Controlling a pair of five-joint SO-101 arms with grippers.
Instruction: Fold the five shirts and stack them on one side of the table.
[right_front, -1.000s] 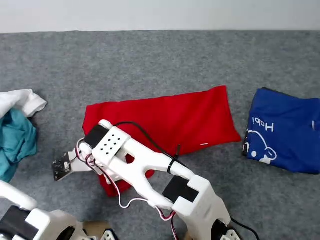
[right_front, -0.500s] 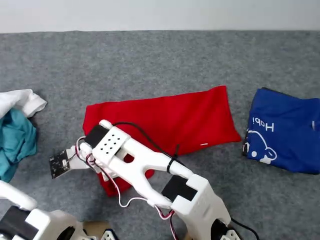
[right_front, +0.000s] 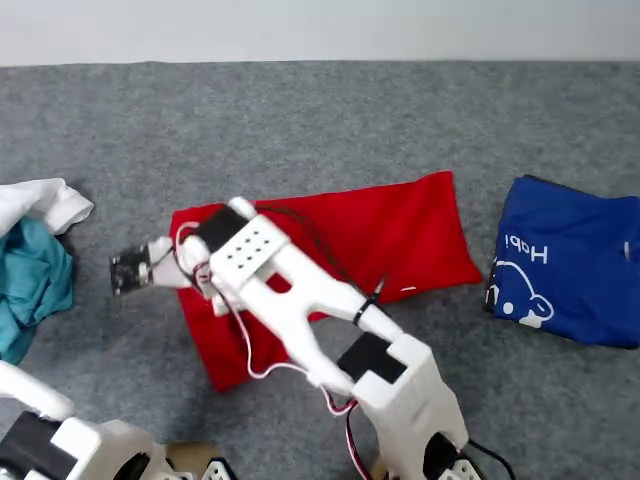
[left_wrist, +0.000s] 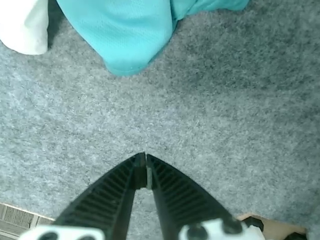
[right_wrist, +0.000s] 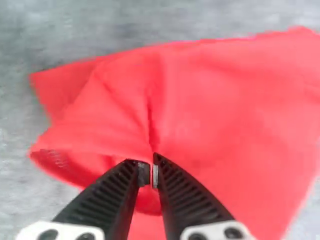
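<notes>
A red shirt (right_front: 390, 235) lies spread across the middle of the grey table, partly folded. My right gripper (right_wrist: 148, 175) is shut on a pinched fold of the red shirt (right_wrist: 210, 100), which puckers around the fingertips. In the high view the right arm (right_front: 290, 300) stretches from the front edge over the shirt's left end. A folded blue shirt (right_front: 565, 265) with a white print lies at the right. A teal shirt (right_front: 35, 280) and a white shirt (right_front: 40, 200) lie crumpled at the left edge. My left gripper (left_wrist: 145, 172) is shut on nothing above bare carpet, short of the teal shirt (left_wrist: 135, 30).
Grey carpet (right_front: 320, 130) covers the whole table, with open room along the back. The left arm's base (right_front: 60, 435) sits at the front left corner. A white cloth edge (left_wrist: 22, 25) shows beside the teal shirt.
The right arm has swung toward the back of the table, drawing the red shirt's left end with it; the cloth near the front left has shifted and spread. The left arm has not moved.
</notes>
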